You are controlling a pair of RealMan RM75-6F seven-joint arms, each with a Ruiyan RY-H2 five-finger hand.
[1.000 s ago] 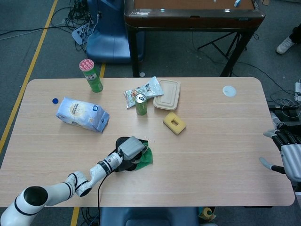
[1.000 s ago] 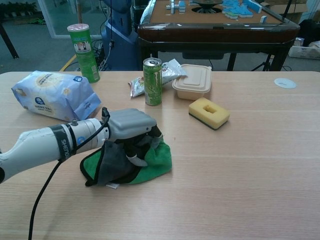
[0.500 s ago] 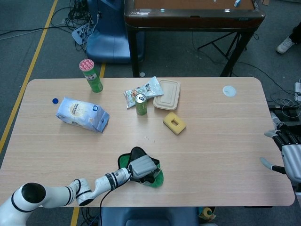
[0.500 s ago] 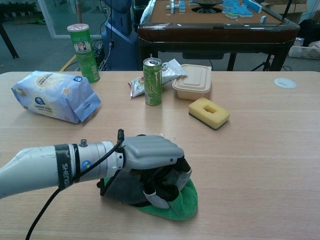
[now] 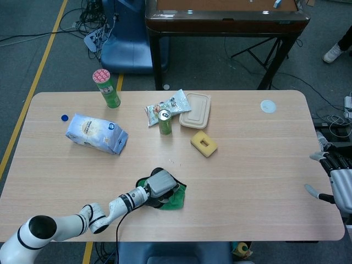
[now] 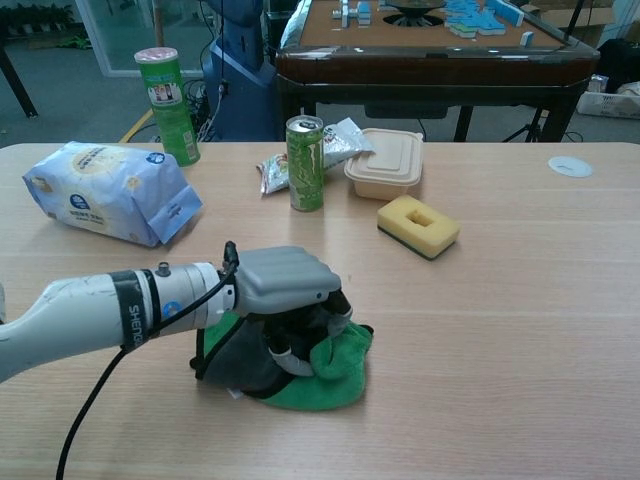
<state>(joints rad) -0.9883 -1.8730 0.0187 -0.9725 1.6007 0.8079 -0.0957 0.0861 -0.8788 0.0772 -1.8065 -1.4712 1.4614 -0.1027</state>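
A crumpled green cloth with a dark grey lining point(image 5: 177, 198) point(image 6: 335, 365) lies on the wooden table point(image 5: 258, 165) near its front edge, left of centre. My left hand point(image 5: 161, 183) point(image 6: 285, 285) sits on top of it, fingers curled down into the folds, gripping and pressing it onto the table. My right hand point(image 5: 336, 176) hangs off the table's right edge, seen only in the head view, fingers apart and holding nothing.
Behind the cloth stand a green can point(image 5: 164, 122) point(image 6: 305, 150), a yellow sponge point(image 5: 203, 143) point(image 6: 418, 225), a beige lidded box point(image 5: 195, 110) and a snack packet point(image 5: 165, 105). A blue-white bag point(image 5: 96, 133) and a green tube point(image 5: 106, 88) are at the back left; a white lid point(image 5: 268, 106) lies at the back right.
My left hand dragged the cloth toward the front edge and rightward, then back a little toward the table's middle. The cloth is more bunched. The right hand has not moved.
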